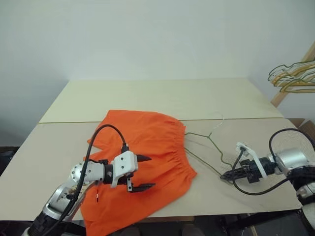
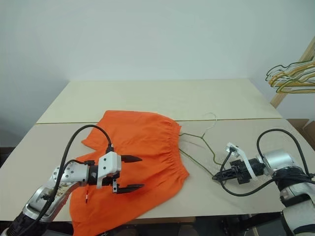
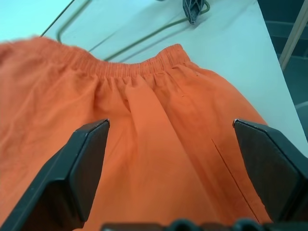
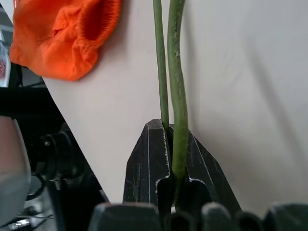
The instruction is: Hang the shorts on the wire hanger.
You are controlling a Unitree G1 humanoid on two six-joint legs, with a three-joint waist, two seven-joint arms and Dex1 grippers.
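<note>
Jaws clamped on the wire hanger (image 1: pixel 209 142), right gripper (image 1: pixel 227 174) readies threading; left gripper (image 1: pixel 142 172) gapes over the shorts (image 1: pixel 157 142), waistband grab next.

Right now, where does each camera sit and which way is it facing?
Head pair: look forward and down at the table, both arms showing.
Left wrist: along the open left hand at the shorts.
Right wrist: along the right hand, shut on the hanger.
Shared: shorts and hanger appear in all views.
</note>
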